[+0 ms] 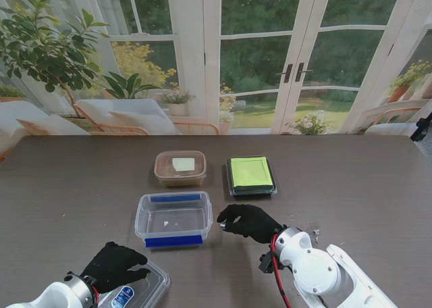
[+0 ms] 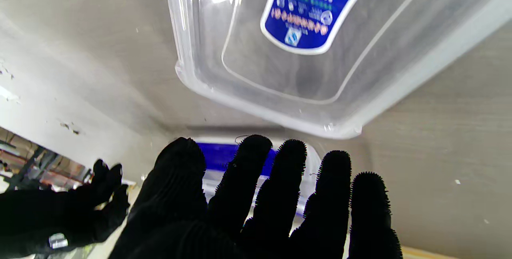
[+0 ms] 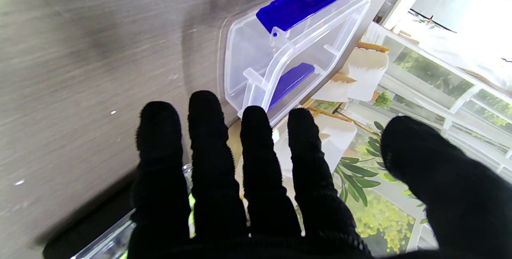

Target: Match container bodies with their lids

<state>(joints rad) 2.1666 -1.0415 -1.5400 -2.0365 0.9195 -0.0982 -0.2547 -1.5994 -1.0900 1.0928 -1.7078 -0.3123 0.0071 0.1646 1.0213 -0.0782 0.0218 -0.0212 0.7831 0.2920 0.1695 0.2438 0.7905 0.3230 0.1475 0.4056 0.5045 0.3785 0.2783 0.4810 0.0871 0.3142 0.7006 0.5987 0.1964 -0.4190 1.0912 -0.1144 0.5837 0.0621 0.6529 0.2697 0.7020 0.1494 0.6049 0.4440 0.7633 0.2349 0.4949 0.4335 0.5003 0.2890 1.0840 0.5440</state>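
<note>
The left hand (image 1: 113, 264), gloved in black, is seen with its fingers spread and nothing gripped; it is poised over the near-left corner of the table, and the clear lid with a blue label (image 1: 131, 295) lies just beside and partly under it, flat on the wood. Ahead of its fingertips, a little farther from the robot, the clear container body with blue clips (image 1: 173, 219) stands open and unlidded. The right hand (image 1: 248, 221) is held with fingers loosely spread and slightly curled, empty, just beside that body's right wall; whether the wall is touched cannot be told. Beyond both hands, a brown tub (image 1: 179, 168) and a black box with a green lid (image 1: 250, 175) are set side by side. The step in hand is judged to be the pick-up of the clear lid; next, the lid's thin edge must be pinched, lifted and carried over the body steadied by the right hand.
</note>
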